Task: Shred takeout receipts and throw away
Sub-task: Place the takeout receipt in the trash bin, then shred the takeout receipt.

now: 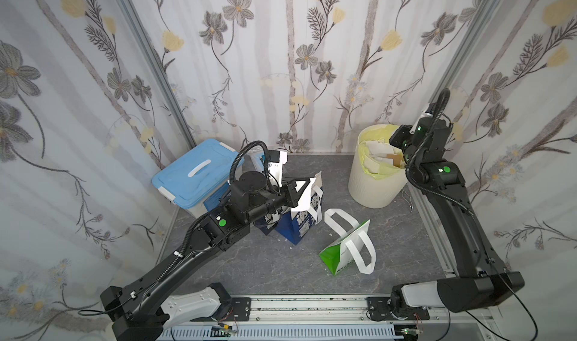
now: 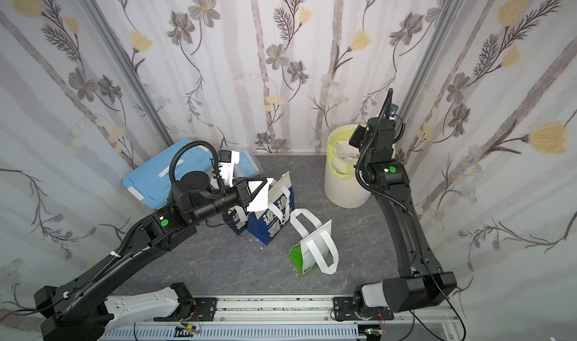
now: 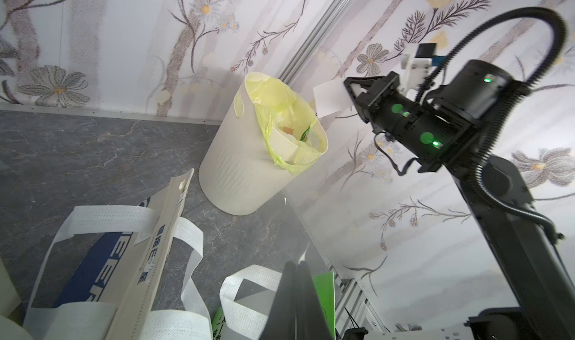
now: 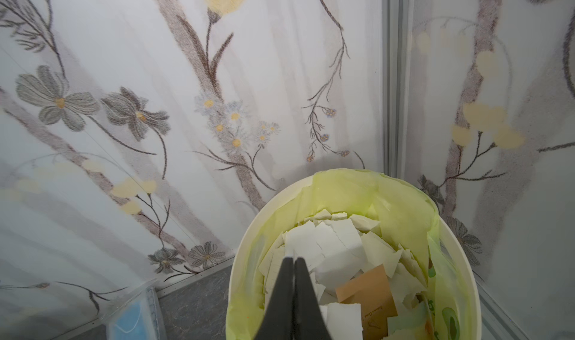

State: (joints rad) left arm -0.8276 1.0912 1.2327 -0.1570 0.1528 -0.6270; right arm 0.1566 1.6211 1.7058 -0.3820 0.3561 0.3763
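My left gripper (image 1: 307,185) (image 2: 265,183) hangs above the upright dark blue bags (image 1: 296,227), shut on a white piece of receipt (image 1: 304,200) (image 2: 258,200) that droops from its tips. In the left wrist view only a thin white edge shows between the closed left gripper (image 3: 298,262). My right gripper (image 3: 348,92) (image 1: 394,140) is over the cream bin (image 3: 242,173) (image 1: 374,183), shut on another white receipt slip (image 3: 329,100). The right wrist view has the shut right gripper (image 4: 294,258) above torn white paper (image 4: 329,245) that lies in the bin's yellow-green liner (image 4: 357,186).
A green-and-white bag (image 1: 343,252) (image 2: 312,252) stands upright with white loop handles, in front of the blue bags. At the back left stands a light blue lidded box (image 1: 193,174). A brown card (image 4: 370,288) lies among the scraps in the bin.
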